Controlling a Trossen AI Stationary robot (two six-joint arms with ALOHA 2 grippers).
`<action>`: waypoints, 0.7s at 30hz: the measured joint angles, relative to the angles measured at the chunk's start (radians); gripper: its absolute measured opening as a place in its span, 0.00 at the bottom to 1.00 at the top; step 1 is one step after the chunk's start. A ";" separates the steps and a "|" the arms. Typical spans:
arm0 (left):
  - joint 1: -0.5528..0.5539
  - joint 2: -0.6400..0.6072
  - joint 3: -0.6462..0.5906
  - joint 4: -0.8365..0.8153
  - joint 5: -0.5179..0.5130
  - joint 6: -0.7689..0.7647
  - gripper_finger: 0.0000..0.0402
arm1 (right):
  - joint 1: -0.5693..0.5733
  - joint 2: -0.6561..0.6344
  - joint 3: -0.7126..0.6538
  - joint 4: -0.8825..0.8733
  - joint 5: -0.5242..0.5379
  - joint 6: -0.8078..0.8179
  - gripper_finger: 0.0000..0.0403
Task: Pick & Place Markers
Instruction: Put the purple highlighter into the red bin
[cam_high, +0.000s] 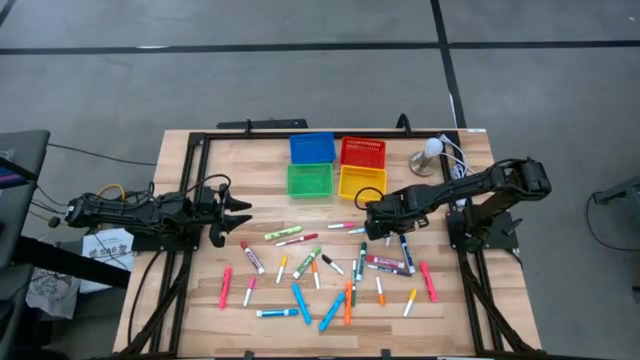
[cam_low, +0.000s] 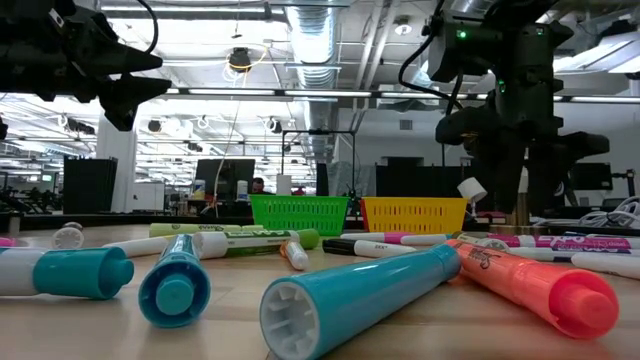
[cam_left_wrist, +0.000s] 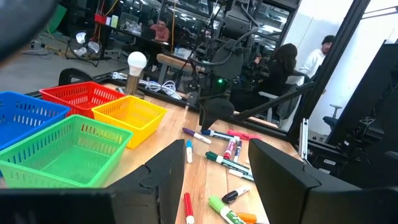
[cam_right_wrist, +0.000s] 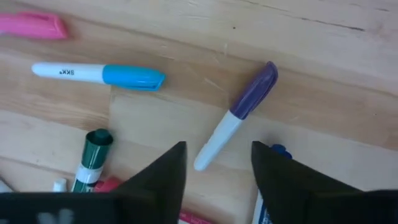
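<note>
Hovering over the scattered markers, both hands empty

Standing by the wooden surface (cam_high: 200, 310), I count four small bins in a square block at its far side: a blue bin (cam_high: 311, 147), a red bin (cam_high: 362, 151), a green bin (cam_high: 309, 180) and a yellow bin (cam_high: 361, 181). None of them shows a pen inside.

The markers (cam_high: 330, 270) lie loose across the near half of the surface, roughly two dozen, too crowded to count exactly. They point every way, some touching or crossing.

Two arms are in play. The right hand (cam_high: 371, 222) hangs low over the spread's far right part, just in front of the yellow bin. Its fingers are spread apart and grip nothing. Its wrist camera looks down on a purple-capped marker (cam_right_wrist: 239, 114) lying between the fingertips' line, with a blue-capped marker (cam_right_wrist: 102, 74), a green-capped marker (cam_right_wrist: 92, 158) and one pink marker (cam_right_wrist: 31, 25) nearby.

The left hand (cam_high: 236, 219) waits at the surface's left edge, raised, fingers apart and empty.

One lamp with a round white bulb (cam_high: 431, 150) stands by the red bin. People sit in the room beyond.
</note>
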 joint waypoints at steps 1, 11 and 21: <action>0.000 0.000 0.000 0.000 0.000 0.000 0.44 | 0.000 0.000 0.000 -0.003 0.003 0.011 0.50; 0.000 0.000 0.000 0.000 0.000 0.000 0.44 | 0.001 0.000 -0.016 0.014 0.053 0.069 0.62; 0.000 0.000 0.000 0.000 0.000 0.000 0.44 | 0.019 0.000 -0.087 0.092 0.080 0.157 0.62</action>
